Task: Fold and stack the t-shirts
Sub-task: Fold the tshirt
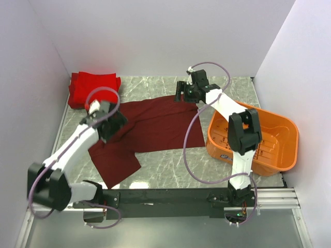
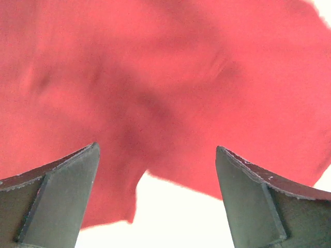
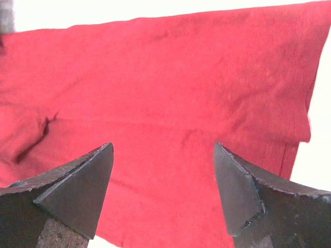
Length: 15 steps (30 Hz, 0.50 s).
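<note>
Top view first. Nearest me is the black rail (image 1: 165,197) carrying both arm bases at the near edge of the marble table (image 1: 165,170). The maroon t-shirt (image 1: 160,121) lies spread mid-table, mostly flat, with one part trailing toward the near left corner. The left gripper (image 1: 115,124) is over the shirt's left side, where the cloth bunches; I can't tell from up here if it touches. The right gripper (image 1: 181,92) is at the shirt's far right edge. The red t-shirts (image 1: 93,88) sit in a folded pile in the far left corner, just beyond the maroon one. The orange basket (image 1: 289,150) is on the right, apart from the shirt, with the right arm reaching across its left rim.

Left wrist view: the left gripper (image 2: 158,149) has its jaws spread wide with nothing pinched between them. The maroon t-shirt (image 2: 155,77) fills most of the view and looks brighter red here. Its edge runs between the fingers, with bare bright table below.

Right wrist view: the right gripper (image 3: 163,146) is also spread, jaws empty. The maroon t-shirt (image 3: 170,77) lies flat beneath, with a straight edge along the top, a corner at right and a small crease at left.
</note>
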### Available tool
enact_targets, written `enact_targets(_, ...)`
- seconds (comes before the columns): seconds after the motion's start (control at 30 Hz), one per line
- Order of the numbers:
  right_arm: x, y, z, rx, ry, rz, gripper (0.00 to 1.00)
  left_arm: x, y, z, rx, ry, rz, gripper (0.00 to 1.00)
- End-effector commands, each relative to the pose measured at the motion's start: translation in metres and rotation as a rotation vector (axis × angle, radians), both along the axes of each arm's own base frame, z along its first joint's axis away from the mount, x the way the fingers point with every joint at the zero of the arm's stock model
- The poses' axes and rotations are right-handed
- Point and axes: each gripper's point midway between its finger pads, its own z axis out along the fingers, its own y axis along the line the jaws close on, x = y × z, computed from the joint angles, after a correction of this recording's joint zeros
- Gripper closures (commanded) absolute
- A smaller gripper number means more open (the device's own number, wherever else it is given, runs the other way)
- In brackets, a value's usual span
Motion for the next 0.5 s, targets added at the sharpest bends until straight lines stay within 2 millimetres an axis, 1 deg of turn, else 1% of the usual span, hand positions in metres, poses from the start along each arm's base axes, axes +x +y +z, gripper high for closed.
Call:
enact_targets(0.0, -0.009, -0.001, 0.002, -0.002, -0.02, 0.008, 0.16, -0.076, 0.007, -0.035, 0.029, 0.212, 0.084, 0.01)
enact_targets(0.03, -0.012, -0.002, 0.0, -0.007, -0.015, 0.007, 0.16, -0.095, 0.009, -0.044, 0.03, 0.243, 0.087, 0.01)
enact_targets(0.1, -0.015, -0.003, 0.001, -0.009, -0.013, 0.012, 0.16, -0.117, 0.007, -0.055, -0.005, 0.293, 0.102, 0.0)
enact_targets(0.13, -0.016, -0.003, 0.001, -0.009, -0.011, 0.012, 0.16, -0.131, 0.008, -0.065, -0.015, 0.319, 0.1, 0.01)
enact_targets(0.17, -0.017, -0.004, 0.002, -0.011, -0.013, 0.014, 0.16, -0.139, 0.002, -0.069, -0.054, 0.34, 0.089, 0.01)
enact_targets(0.2, -0.018, -0.004, 0.003, -0.014, -0.011, 0.017, 0.16, -0.148, -0.001, -0.079, -0.072, 0.369, 0.075, 0.01)
enact_targets(0.27, -0.018, -0.005, 0.003, -0.023, -0.012, 0.016, 0.16, -0.154, -0.008, -0.084, -0.106, 0.383, 0.057, 0.03)
enact_targets(0.3, -0.017, -0.008, 0.003, -0.033, -0.014, 0.008, 0.16, -0.158, -0.012, -0.087, -0.126, 0.401, 0.054, 0.07)
enact_targets(0.33, -0.018, -0.009, 0.002, -0.036, -0.017, 0.003, 0.16, -0.166, -0.012, -0.091, -0.123, 0.434, 0.059, 0.09)
enact_targets(0.37, -0.018, -0.01, 0.002, -0.038, -0.02, -0.003, 0.16, -0.169, -0.013, -0.093, -0.128, 0.448, 0.057, 0.13)
enact_targets(0.47, -0.017, -0.01, 0.003, -0.042, -0.027, -0.005, 0.16, -0.18, -0.018, -0.095, -0.15, 0.494, 0.032, 0.19)
